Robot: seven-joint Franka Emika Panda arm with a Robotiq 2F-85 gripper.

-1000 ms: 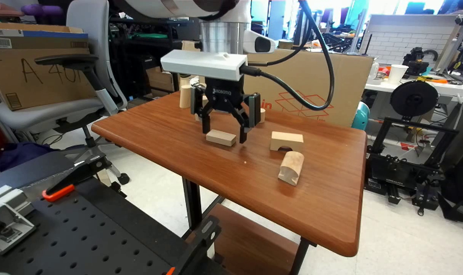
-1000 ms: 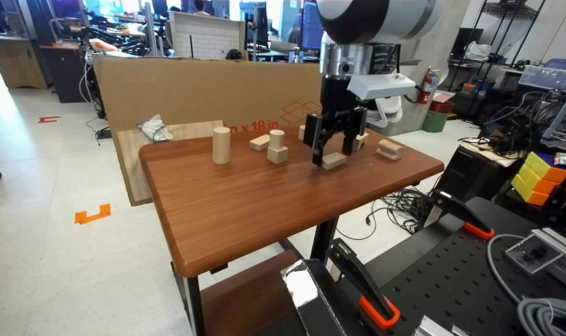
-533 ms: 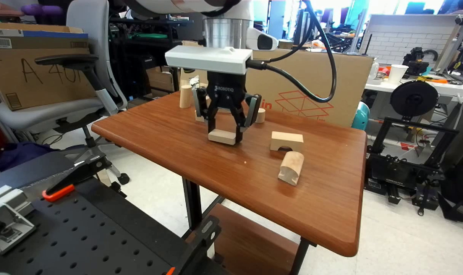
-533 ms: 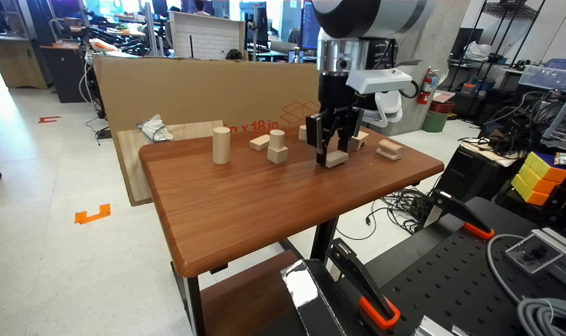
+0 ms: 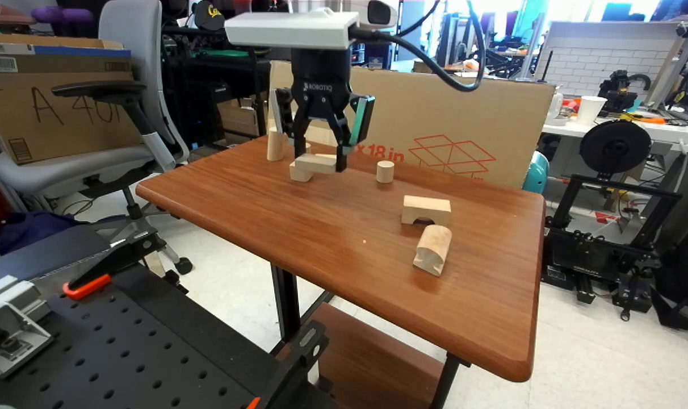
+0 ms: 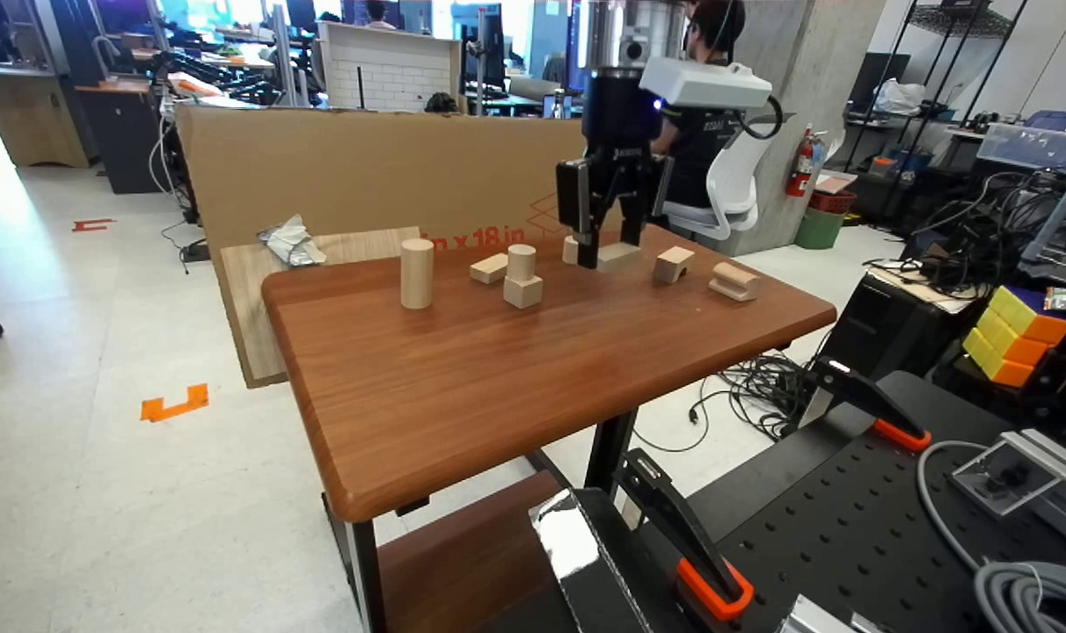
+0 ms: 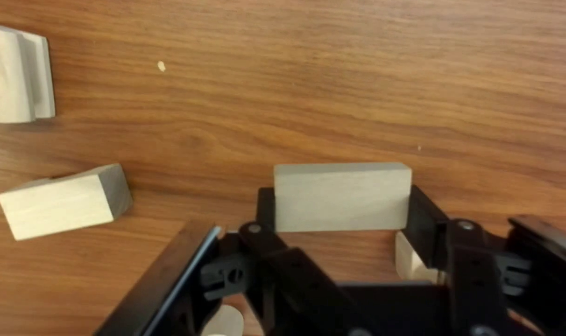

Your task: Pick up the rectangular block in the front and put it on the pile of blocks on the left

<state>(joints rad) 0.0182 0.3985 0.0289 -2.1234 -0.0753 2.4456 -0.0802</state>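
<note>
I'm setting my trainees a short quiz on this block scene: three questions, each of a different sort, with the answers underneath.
1. Multiple choice. The jaws are closed on the rectangular block across which part?
A) its two long sides
B) its two short ends
C) its top and bottom faces

2. True or false. That block is held up off the table.

3. Short answer. In an exterior view, what stands on top of the cube?

Key
1: B, as the wrist view shows.
2: True.
3: A short cylinder.
</note>
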